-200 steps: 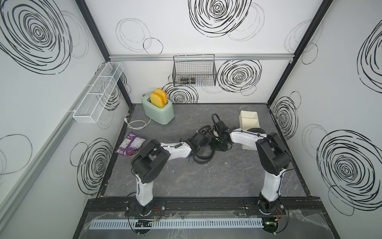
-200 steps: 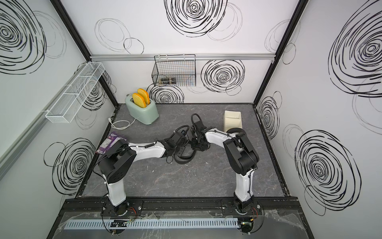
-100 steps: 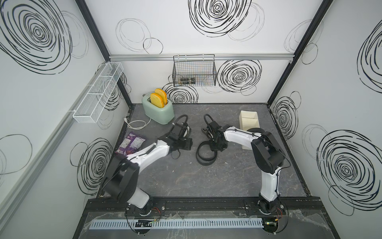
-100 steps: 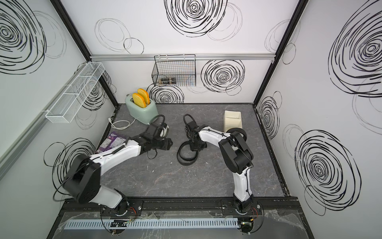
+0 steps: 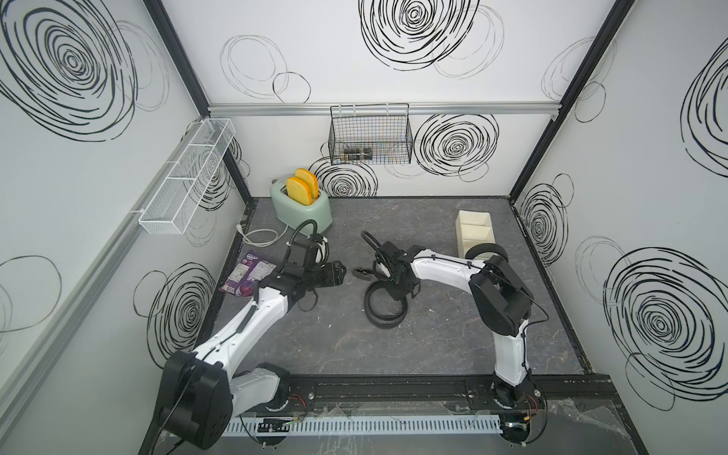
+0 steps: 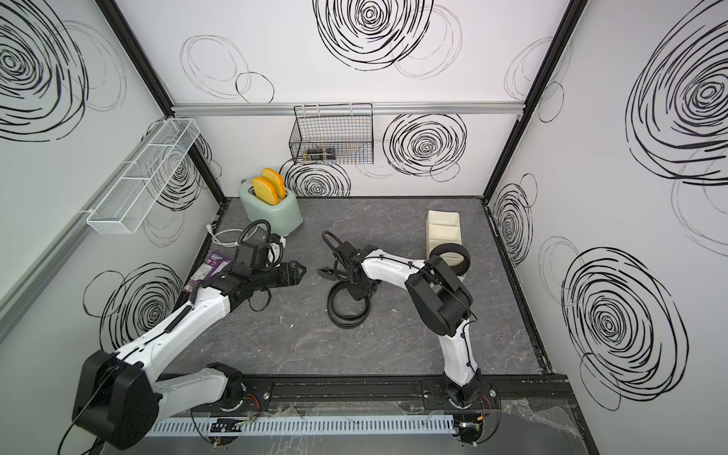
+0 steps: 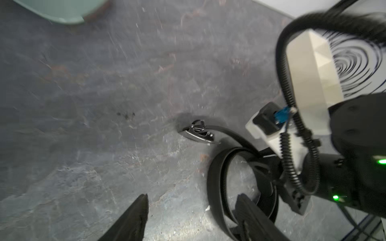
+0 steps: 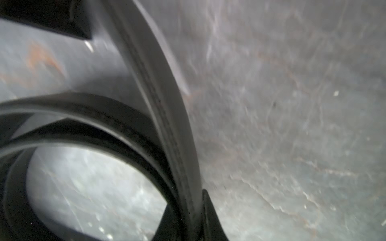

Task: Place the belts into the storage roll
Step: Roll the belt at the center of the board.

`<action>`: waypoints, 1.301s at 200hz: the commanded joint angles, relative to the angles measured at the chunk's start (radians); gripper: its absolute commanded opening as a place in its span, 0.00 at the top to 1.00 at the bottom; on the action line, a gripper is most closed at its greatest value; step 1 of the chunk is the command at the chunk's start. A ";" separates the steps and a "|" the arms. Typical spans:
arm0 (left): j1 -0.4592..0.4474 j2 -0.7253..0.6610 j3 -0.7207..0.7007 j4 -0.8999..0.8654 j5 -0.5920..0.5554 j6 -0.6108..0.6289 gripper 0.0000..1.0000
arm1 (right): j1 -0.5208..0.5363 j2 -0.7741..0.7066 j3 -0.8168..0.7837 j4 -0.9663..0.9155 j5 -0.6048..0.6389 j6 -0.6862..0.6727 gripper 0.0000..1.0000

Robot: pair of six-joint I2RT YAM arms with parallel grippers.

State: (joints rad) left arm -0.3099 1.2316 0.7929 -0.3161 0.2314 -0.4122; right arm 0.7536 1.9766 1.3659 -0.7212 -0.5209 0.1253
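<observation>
Black strap, item one: loose belt (image 5: 384, 313), lying in slack loops on the grey table (image 5: 433, 354), mid-floor and well apart from the storage roll (image 5: 472, 220). Its metal buckle (image 7: 198, 133) rests flat on the table at the free end, facing the left gripper (image 5: 342, 273).

Left gripper: jaws spread wide with nothing between them, near the buckle but not touching it. The left wrist view cuts off both fingers at the frame edge.

Right gripper (image 5: 398, 293): set over the far side of the loops. In both top views the wrist hides its jaws. The right wrist view is blurred but shows dark fingers (image 8: 213, 219) pinched together on one strand of the strap.

Item two: rolled belt (image 5: 486, 252), a tight black ring standing on edge at the near end of the storage roll. The right arm covers its lower part, so whether it sits inside the end compartment or only against it cannot be told.

Storage roll: cream plastic, far right of the table. Two compartments show; the rest is covered.

Sundries: mint toaster (image 5: 301, 208) at back left; purple packet (image 5: 248, 272), partly behind the left arm.
</observation>
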 commanded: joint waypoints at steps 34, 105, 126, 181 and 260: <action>-0.054 0.031 -0.009 0.037 0.089 0.086 0.28 | -0.039 -0.030 -0.046 -0.033 0.045 -0.080 0.86; -0.154 0.291 0.104 0.153 0.147 0.016 0.26 | -0.040 -0.133 -0.127 -0.023 0.214 -0.054 0.87; -0.174 0.357 0.125 0.179 0.155 0.011 0.26 | -0.043 -0.133 -0.143 -0.030 0.212 -0.042 0.87; -0.212 0.426 0.153 0.242 0.180 -0.030 0.23 | -0.023 -0.149 -0.187 -0.017 0.197 -0.017 0.87; -0.253 0.638 0.297 0.065 0.006 0.029 0.26 | -0.022 -0.202 -0.237 -0.014 0.185 -0.019 0.87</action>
State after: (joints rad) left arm -0.5529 1.8091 1.0473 -0.1600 0.3252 -0.4301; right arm 0.7273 1.7988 1.1355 -0.7002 -0.3847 0.1162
